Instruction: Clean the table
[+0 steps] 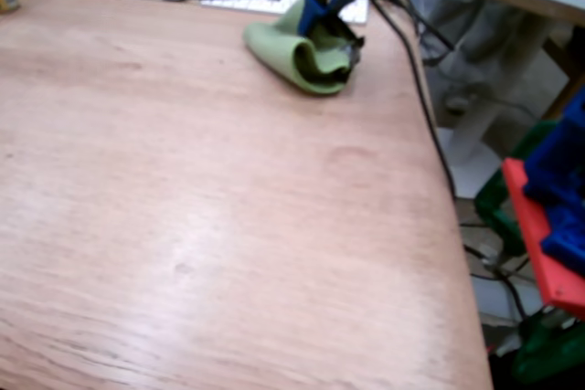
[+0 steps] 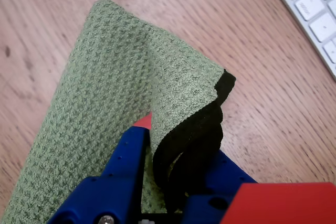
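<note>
The large reddish-brown wooden surface (image 1: pixel 201 226) shows fine grain lines. The folded waffle-weave cloth (image 2: pixel 105 108) is green, with black edging. The plastic pincer (image 2: pixel 173 182) is blue with red parts. The flat keyboard (image 2: pixel 315 9) is white.

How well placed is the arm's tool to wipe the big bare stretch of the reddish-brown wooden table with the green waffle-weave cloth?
Probably yes. The tool is shut on the green waffle-weave cloth, which rests on the reddish-brown wooden table near a white keyboard. The wood ahead lies open; whether the arm stretches that far cannot be told.
</note>
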Robot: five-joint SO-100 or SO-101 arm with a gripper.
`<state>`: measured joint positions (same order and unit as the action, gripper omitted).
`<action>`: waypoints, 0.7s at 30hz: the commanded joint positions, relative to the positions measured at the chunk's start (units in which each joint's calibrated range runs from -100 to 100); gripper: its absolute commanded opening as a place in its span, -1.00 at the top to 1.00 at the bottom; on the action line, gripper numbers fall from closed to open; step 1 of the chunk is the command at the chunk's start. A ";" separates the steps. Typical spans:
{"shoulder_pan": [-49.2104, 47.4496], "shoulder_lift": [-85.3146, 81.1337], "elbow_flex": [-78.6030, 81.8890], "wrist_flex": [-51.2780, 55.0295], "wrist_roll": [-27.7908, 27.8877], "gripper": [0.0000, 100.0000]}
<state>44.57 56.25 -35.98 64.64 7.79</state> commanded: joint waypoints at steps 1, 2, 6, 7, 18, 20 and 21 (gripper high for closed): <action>10.59 8.59 1.39 0.63 0.29 1.00; 12.28 9.19 1.39 0.63 0.29 1.00; 18.03 10.91 1.39 0.63 0.29 1.00; 19.55 11.51 1.39 0.63 0.29 1.00; 15.49 -38.75 -4.09 13.52 10.60 1.00; 1.45 -52.73 -4.09 17.38 10.55 1.00; -8.70 -57.88 -4.09 19.68 10.45 1.00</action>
<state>54.81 15.61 -38.14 79.38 18.34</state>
